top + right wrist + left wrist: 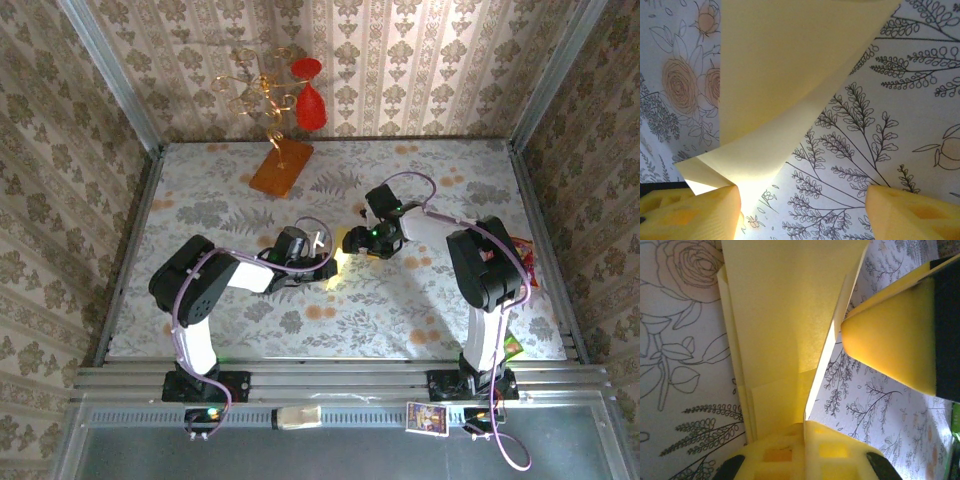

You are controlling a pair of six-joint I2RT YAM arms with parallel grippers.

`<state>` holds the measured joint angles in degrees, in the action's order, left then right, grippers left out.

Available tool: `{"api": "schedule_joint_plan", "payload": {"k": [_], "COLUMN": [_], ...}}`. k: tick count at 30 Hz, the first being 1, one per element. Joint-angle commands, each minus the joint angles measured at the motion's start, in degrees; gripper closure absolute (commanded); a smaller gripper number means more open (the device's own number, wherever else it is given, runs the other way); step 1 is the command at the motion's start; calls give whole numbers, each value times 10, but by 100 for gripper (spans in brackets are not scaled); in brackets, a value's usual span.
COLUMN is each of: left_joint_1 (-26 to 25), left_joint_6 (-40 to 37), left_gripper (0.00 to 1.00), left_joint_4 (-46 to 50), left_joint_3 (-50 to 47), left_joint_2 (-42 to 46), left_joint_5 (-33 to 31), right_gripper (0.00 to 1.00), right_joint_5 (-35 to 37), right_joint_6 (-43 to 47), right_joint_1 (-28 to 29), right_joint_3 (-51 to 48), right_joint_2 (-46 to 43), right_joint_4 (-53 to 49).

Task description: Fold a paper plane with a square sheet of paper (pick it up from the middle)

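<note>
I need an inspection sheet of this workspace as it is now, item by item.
Surface: floral tablecloth, flat.
Job's things: pale-yellow paper, folded into layers.
Clutter: orange-brown slab with gold wire at far edge; card on near rail; packets at right edge.
End effectors: left end effector shut on the paper; right end effector open, close to the paper.
Cables: purple cables along both arms.
Surroundings: wallpapered walls.

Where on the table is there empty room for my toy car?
Free: the far right corner of the table, right of the orange-brown slab; the far left corner beside it; the near strip between the arm bases. Crowded: the middle, where the left tool and right tool meet at the paper.
</note>
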<state>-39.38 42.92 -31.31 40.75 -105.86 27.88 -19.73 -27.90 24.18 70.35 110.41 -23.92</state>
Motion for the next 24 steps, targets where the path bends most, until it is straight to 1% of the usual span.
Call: {"api": "schedule_joint_plan", "payload": {"k": [1,7,11,15,24], "left_joint_1": [7,7,8,8,5], "left_joint_6": [14,16,16,16,5], "left_gripper": [98,97,97,95,84], "left_joint_4": [-21,-25,-25,-19,14], "left_joint_3": [-10,-14,-15,-15,-15], "left_joint_2": [-14,-14,-16,-14,9], "left_joint_5": [7,7,9,6,-3], "right_gripper": [30,28,28,28,26], "right_joint_5": [14,52,91,112,125], "right_joint_6": [18,23,21,18,3], "right_joint_1": [6,21,33,43,59], "right_joint_3": [19,49,72,90,112], "right_joint_2": [27,53,71,88,117], "right_joint_4": [1,-30,-52,-66,-88]}}
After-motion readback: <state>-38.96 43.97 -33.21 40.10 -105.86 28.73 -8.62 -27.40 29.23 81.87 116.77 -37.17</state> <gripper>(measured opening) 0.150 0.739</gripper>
